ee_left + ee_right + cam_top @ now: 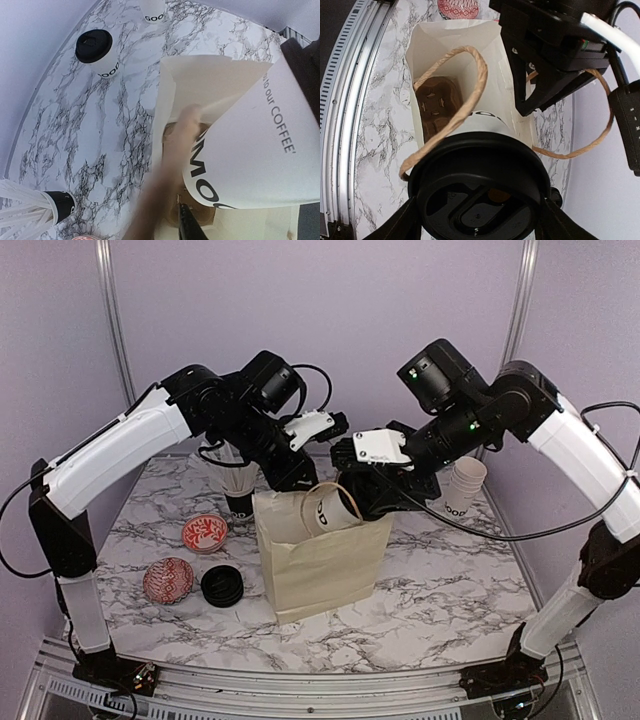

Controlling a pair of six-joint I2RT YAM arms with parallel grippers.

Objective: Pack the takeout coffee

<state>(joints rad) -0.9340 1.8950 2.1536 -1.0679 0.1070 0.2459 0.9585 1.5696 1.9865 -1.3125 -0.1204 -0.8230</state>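
Note:
My right gripper (368,495) is shut on a takeout coffee (330,510), a white cup with black lettering and a black lid (477,200). It holds the cup tilted in the mouth of the paper bag (320,565), base first. A brown cup carrier (434,107) lies at the bag's bottom. My left gripper (300,478) is shut on the bag's back rim and holds it open; one black finger (192,225) shows beside the cup (250,150). A second lidded coffee (97,52) and a lidless white cup (152,10) stand on the table beyond the bag.
A black cup of white sticks (238,490) stands behind the bag's left side. Two red-patterned bowls (204,532) (167,580) and a stack of black lids (222,586) lie left of the bag. White cups (464,485) stand at the right under my right arm.

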